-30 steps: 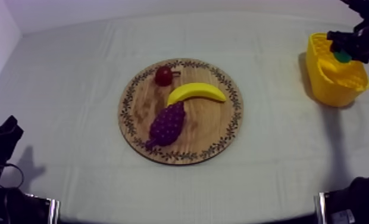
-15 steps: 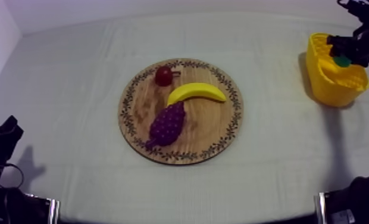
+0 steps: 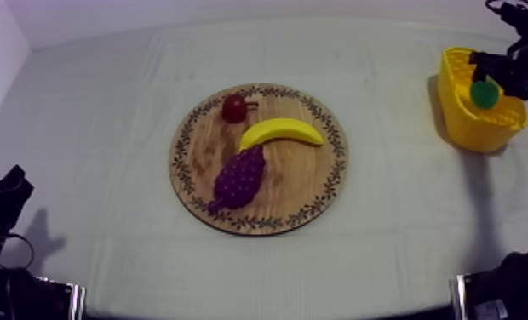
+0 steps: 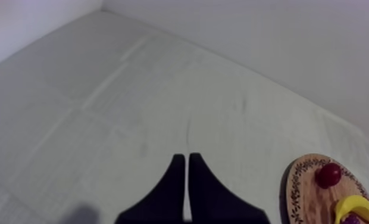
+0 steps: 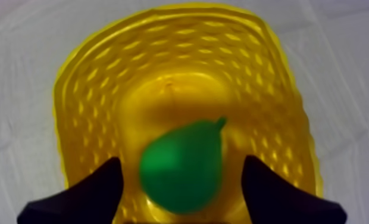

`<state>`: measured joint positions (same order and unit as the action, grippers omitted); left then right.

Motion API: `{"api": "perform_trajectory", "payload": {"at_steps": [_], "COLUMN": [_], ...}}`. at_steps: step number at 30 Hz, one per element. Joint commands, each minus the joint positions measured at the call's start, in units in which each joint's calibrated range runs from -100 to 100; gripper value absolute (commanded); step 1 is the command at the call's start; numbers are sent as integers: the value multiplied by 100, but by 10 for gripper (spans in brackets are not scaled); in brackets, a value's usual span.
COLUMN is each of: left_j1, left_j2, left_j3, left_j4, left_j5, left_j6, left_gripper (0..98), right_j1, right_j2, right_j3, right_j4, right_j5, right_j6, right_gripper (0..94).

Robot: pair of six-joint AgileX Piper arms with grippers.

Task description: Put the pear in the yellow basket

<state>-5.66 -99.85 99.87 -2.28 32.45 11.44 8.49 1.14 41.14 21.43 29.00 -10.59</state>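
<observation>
- 2 fingers [image 5: 97, 190] of the right gripper [image 5: 181, 159] stand wide apart over the yellow basket [image 5: 91, 77], gripping nothing.
- Pear [image 5: 182, 173] lies between them, touching neither, within the basket's rim.
- Left gripper [image 4: 185, 158]: narrow closed wedge over bare cloth [image 4: 103, 107].
- Wooden board [image 3: 301, 180] holds banana [image 3: 280, 132], grapes [image 3: 240, 177], small red fruit [image 3: 233, 109].

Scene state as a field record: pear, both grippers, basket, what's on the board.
pear: green, over the yellow basket's opening, between the right gripper's fingers and touching neither; whether it has landed, cannot tell
right gripper: above the basket, jaws open
left gripper: low over the cloth, jaws shut on nothing
wooden board: holds banana, bunch of grapes, small red fruit
task state: pear off the board
</observation>
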Motion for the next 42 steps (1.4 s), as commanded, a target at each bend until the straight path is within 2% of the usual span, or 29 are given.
{"api": "perform_trajectory", "payload": {"at_steps": [1,8,11,16,20,24,26,28,32,36,42], "left_j1": [-2,-2,-2,-2,-2,-2,-2,-2,-2,-2,-2], "left_j2": [2,2,2,2,2,2,2,2,2,2,2], "left_j3": [2,2,2,2,2,2,2,2,2,2,2], "left_j4": [0,0,0,0,0,0,0,0,0,0,0], "left_j5": [5,5,5,5,5,5,5,5,5,5,5], "left_j6": [1,1,1,1,1,1,1,1,1,1,1], "left_gripper": [1,1,1,1,1,1,1,1,1,1,1], "right_j1": [-1,-25,-38,-48,-58,-90,-118,-154,-231,-246,-85], "right_j2": [-18,-91,-145,-289,-500,-845,-1079,-1366,-2110,-3005,-4469], "right_j3": [17,121,183,297,422,617,736,884,1268,1769,2452], "right_j4": [32,51,25,-352,-651,-764,-790,-858,-1228,-1685,-2135], "right_j5": [15,-9,-50,-234,-388,-601,-672,-718,-715,-736,-454], "right_j6": [-60,-77,-42,404,683,756,723,677,757,1185,1713], "right_gripper": [610,611,571,380,264,104,54,29,12,8,6]}}
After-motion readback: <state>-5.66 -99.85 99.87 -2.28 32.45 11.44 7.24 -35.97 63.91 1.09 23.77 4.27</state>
